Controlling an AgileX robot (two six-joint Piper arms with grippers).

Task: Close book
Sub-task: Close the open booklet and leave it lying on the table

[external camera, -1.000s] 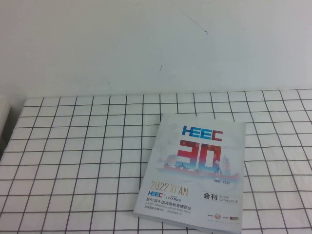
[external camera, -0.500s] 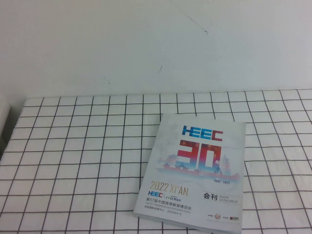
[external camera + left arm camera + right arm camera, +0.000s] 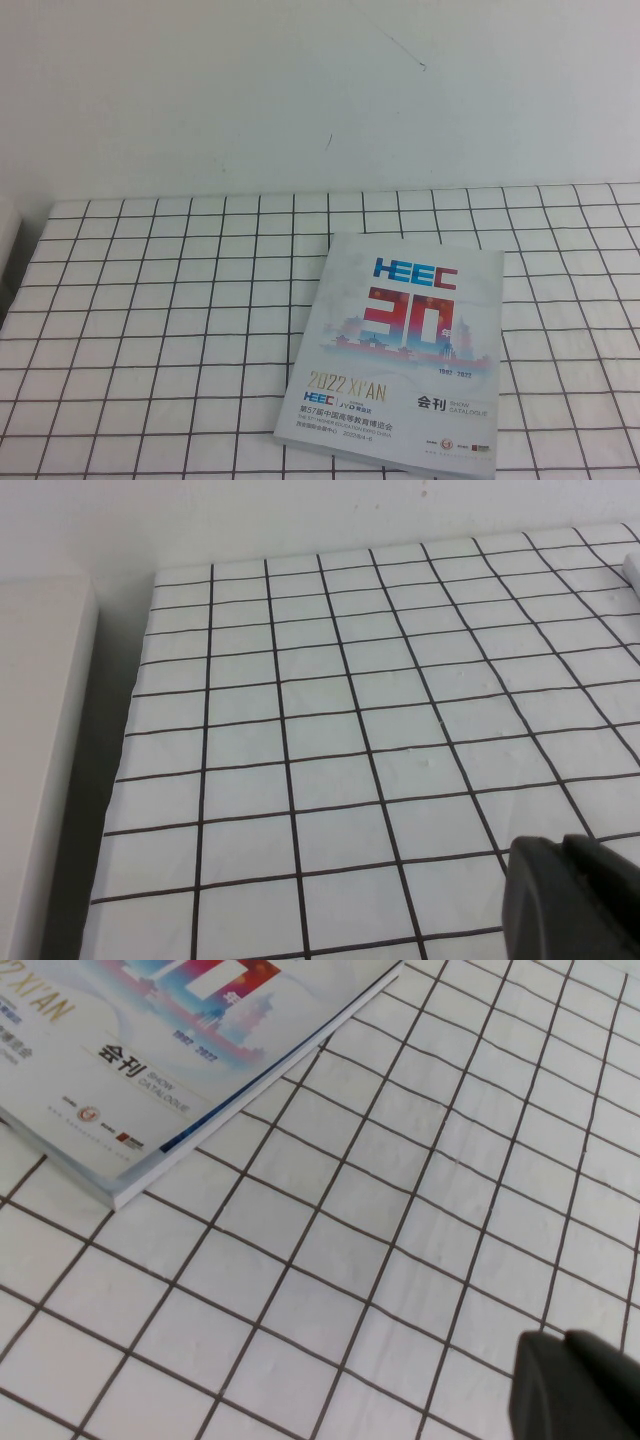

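Note:
The book lies shut and flat on the checked cloth, front cover up, with "HEEC 30" printed on it. In the right wrist view its lower corner and page edge show, a few squares away from my right gripper. That gripper's two dark fingers are pressed together with nothing between them. My left gripper hovers over bare cloth on the left side of the table, its fingers also together and empty. Neither gripper appears in the high view.
A white wall rises behind the table. A pale flat object sits beside the cloth's left edge, across a dark gap. Open cloth lies left of the book and to its right.

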